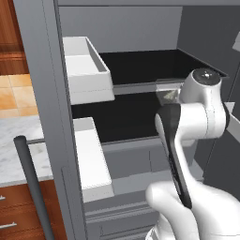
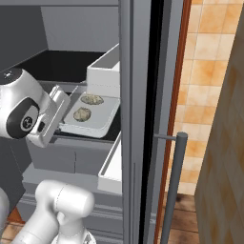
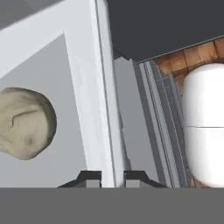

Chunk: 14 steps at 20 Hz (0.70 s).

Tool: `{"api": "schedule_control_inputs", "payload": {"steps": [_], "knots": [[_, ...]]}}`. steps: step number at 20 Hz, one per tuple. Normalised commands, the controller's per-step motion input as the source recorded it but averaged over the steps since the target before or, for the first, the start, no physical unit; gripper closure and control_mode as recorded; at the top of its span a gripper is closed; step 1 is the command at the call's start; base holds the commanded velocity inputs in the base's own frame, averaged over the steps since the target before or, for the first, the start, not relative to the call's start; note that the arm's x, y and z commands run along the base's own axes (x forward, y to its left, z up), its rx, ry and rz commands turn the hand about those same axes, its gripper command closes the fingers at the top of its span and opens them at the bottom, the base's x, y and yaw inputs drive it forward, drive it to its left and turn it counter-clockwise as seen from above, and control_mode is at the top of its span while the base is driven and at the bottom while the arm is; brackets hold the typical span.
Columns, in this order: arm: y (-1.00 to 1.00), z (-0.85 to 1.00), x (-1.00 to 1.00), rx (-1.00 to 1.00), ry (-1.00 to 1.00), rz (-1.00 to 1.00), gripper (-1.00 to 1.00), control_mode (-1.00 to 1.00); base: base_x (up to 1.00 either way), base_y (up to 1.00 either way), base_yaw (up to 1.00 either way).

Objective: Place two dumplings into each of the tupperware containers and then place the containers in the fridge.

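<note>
Tupperware container (image 2: 97,125) holds two dumplings (image 2: 82,114) on the fridge (image 2: 136,95) shelf, its rim clamped by the end effector (image 3: 113,177).

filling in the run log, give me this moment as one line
stage: container going into fridge | gripper: pinching rim of see-through container | contents: two dumplings | place: on black shelf

arm's reaching forward, elbow bent up high, and the gripper (image 3: 113,178) is pinching with its fingertips (image 3: 89,178) nearly together

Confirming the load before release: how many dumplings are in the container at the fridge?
2: one dumpling nearer the gripper, the other dumpling behind it, both in the container. None looks hidden.
</note>
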Motion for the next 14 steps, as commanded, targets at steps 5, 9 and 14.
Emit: {"api": "schedule_control_inputs", "payload": {"steps": [5,9,14], "knots": [[-0.01,0.31,-0.17,-0.01,-0.22,0.0,1.0,-1.0,0.0,0.0,0.0],[0.0,0.0,-0.57,-0.02,-0.06,0.0,1.0,-1.0,0.0,0.0,0.0],[0.08,0.02,-0.4,-0.03,0.0,0.0,1.0,-1.0,0.0,0.0,0.0]]}}
